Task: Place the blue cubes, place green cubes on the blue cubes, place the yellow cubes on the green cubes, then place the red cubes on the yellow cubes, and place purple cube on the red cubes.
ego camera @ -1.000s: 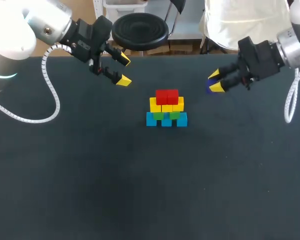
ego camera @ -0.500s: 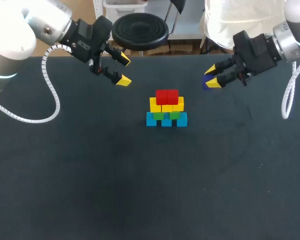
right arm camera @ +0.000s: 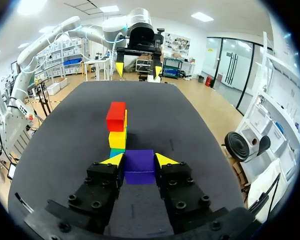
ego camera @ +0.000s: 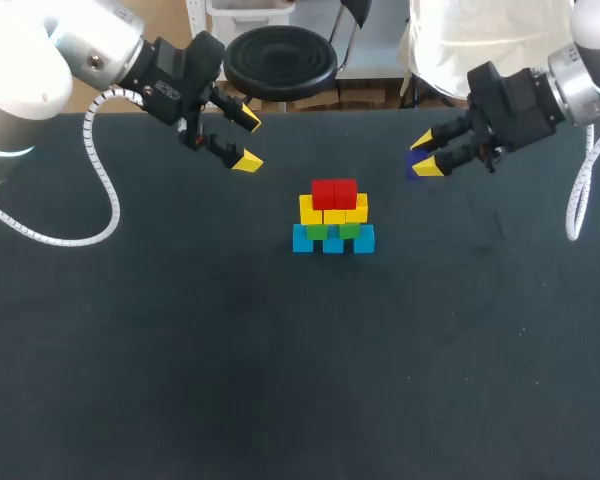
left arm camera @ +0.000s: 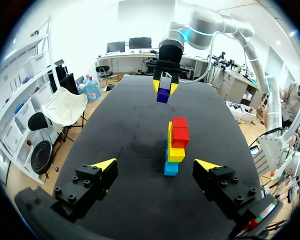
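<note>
1. Left hand (ego camera: 248, 141): hangs over the far left part of the bench (ego camera: 280, 380), fingers spread wide, nothing between them. Its own wrist view shows black bolted finger blocks ending in yellow wedge tips. The head view shows the same fingers from the side.
2. Bench: a flat, matte black surface.
3. Stack (ego camera: 333, 215): stands at mid-bench, right of the left hand and well apart from both hands.
   - The head view shows it broadside: blue cubes (ego camera: 333, 241) on the bench, green cubes (ego camera: 348, 231) on them, yellow cubes (ego camera: 330, 212) above, red cubes (ego camera: 333, 192) on top.
   - Both wrist views show it end-on as one narrow column, so the width of each row shows only from the head view.
   - The cubes are plain, sharp-edged, smooth-faced and solid-coloured.
4. Right hand (ego camera: 424, 156): over the far right part of the bench, right of the stack, clamped on the purple cube (right arm camera: 139, 166).
   - The right wrist view shows the cube squarely between the two tips, each finger pressed against a side face.
   - The head view shows only a sliver of purple at the tips.
   - The left wrist view shows the cube at the fingertips, beyond the stack.
5. Purple cube against the stack: apart from it, not on the red cubes. In the right wrist view the stack stands ahead and to the left of the held cube. The cube clears the bench.
</note>
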`<state>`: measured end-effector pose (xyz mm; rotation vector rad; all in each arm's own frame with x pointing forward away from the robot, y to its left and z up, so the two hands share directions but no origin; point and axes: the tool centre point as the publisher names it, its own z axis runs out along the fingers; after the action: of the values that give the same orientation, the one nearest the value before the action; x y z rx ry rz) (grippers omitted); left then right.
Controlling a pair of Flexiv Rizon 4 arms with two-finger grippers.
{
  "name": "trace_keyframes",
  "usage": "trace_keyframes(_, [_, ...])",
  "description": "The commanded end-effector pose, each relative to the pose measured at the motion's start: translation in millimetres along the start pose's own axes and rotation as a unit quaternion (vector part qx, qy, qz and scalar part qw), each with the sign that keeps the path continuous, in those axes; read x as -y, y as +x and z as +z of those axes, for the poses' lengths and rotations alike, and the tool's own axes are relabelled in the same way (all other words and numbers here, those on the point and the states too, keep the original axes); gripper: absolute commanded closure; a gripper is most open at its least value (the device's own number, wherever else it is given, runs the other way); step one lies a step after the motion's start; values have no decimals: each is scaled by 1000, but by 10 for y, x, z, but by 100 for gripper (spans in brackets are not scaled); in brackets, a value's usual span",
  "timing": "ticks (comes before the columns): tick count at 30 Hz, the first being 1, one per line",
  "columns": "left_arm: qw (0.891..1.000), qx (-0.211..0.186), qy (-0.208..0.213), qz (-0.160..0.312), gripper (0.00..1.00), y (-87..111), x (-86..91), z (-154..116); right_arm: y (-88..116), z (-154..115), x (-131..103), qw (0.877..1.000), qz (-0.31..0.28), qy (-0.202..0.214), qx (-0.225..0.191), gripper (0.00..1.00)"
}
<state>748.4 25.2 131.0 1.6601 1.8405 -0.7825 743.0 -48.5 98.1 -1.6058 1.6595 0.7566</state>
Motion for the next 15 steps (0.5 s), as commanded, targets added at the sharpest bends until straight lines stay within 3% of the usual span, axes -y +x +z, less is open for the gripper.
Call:
trace_keyframes(1, [1000,-1,1,0,0,0,-11,1,-7,-3,-8,1000,0,1,-1,100])
trace_keyframes(5, [1000,-1,1,0,0,0,-11,1,-7,-3,-8,1000,0,1,-1,100])
trace_keyframes(8, [1000,-1,1,0,0,0,-11,1,-103,-109,-105,1000,11,9,-25,100])
trace_keyframes(15, [1000,-1,1,0,0,0,-11,1,-371,-254,-357,998,31,63,-6,100])
